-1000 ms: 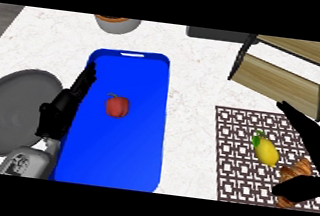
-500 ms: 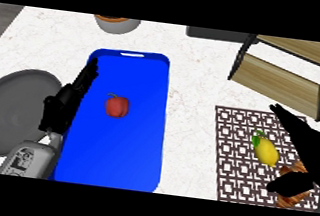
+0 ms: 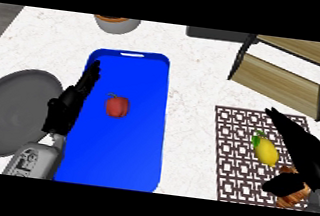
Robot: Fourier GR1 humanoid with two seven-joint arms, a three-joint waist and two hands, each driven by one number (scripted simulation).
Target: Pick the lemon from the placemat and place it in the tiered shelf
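Head view. The lemon (image 3: 265,149) lies near the middle of the patterned placemat (image 3: 235,139), not yet lifted; the right hand (image 3: 307,157) sits just beside it on the outer side, fingers extended and apart, thumb low, apparently set to close round the fruit. The tiered shelf (image 3: 294,71) stands at the bench's far right corner, beyond the placemat. The left hand (image 3: 71,104) rests straight-fingered at the left edge of the blue tray (image 3: 132,147), which carries a red pepper (image 3: 116,106). No legible writing or labels.
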